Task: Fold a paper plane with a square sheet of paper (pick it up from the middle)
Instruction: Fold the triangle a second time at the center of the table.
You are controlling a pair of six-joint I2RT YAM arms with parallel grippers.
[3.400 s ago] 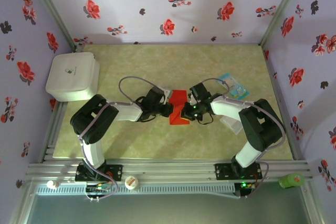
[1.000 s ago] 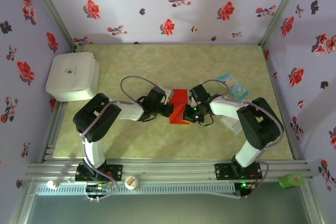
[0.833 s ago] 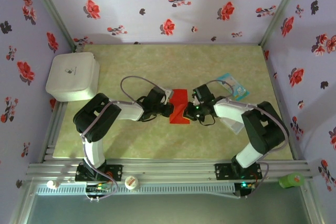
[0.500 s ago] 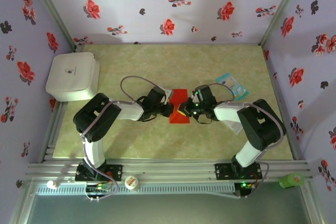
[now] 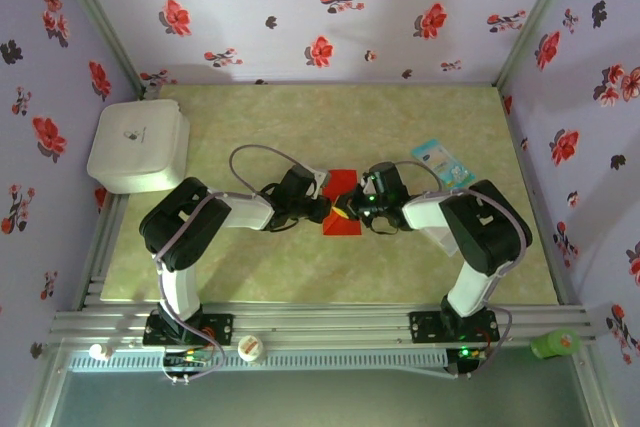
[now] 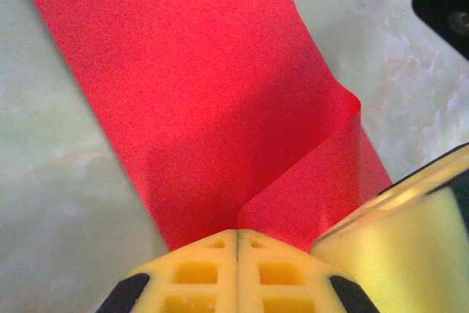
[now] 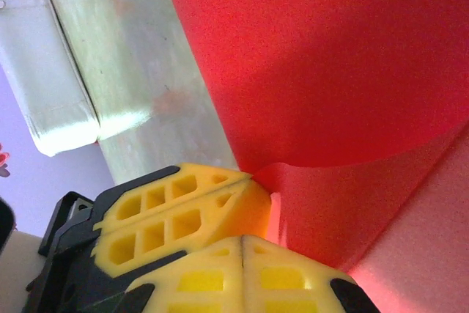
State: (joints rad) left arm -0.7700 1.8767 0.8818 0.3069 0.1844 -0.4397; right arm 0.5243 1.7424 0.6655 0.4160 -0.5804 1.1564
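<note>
Red and nowhere near a dart yet, the square sheet of paper (image 6: 212, 86) lies flat ahead of our left gripper (image 6: 236, 238), one flap curling up where its closed jaws and those of our right gripper (image 7: 245, 240) pinch it tip to tip, so we judge most creases remain.

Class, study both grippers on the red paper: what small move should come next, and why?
Probably the right gripper should lower its pinched flap flat onto the red paper. Both grippers are shut on it tip to tip, the left gripper anchoring, and the flap curls up uncreased.
</note>
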